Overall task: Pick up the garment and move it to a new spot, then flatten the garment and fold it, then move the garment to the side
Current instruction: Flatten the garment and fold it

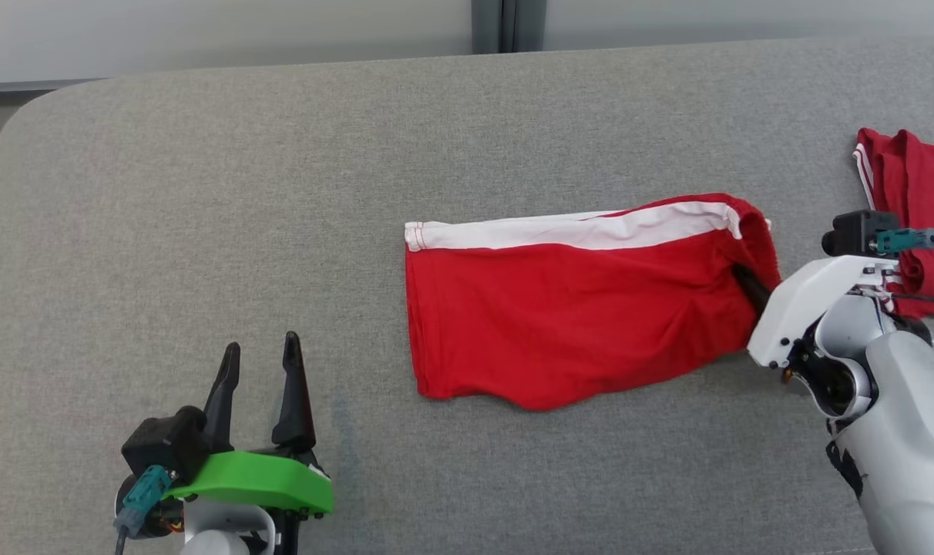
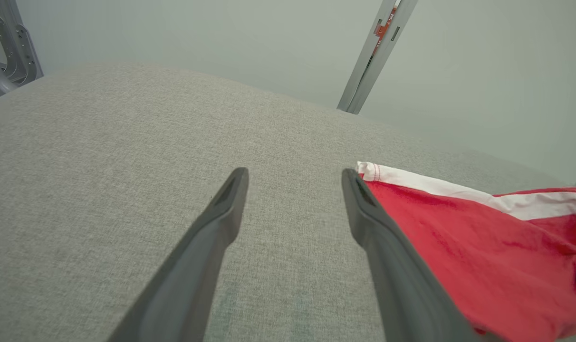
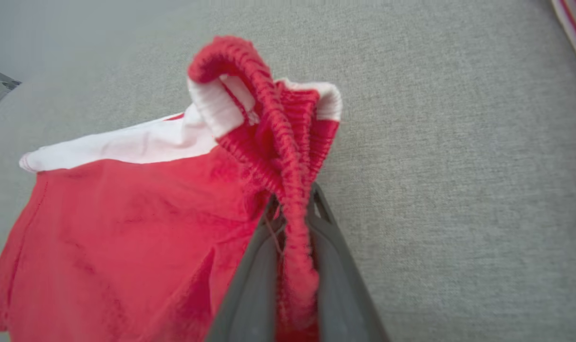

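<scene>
Grey upholstered surface (image 1: 205, 193) is spread wide; the red garment (image 1: 575, 316) is laid right of centre, long axis running left to right. Its waistband (image 3: 288, 156) is clamped by the right gripper (image 3: 293, 199); the left gripper (image 1: 261, 347), parted and empty, is parked nearer its other end.

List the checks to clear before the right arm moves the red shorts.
1. Grip: right gripper shut on the waistband: ok.
2. Free arm: left gripper open, off the red shorts: ok.
3. Shorts flat on the gray fabric surface: not ok, waistband end bunched.
4. Neighbour: second red garment apart from the shorts: ok.
5. Grip catches every fabric layer: cannot tell.
</scene>
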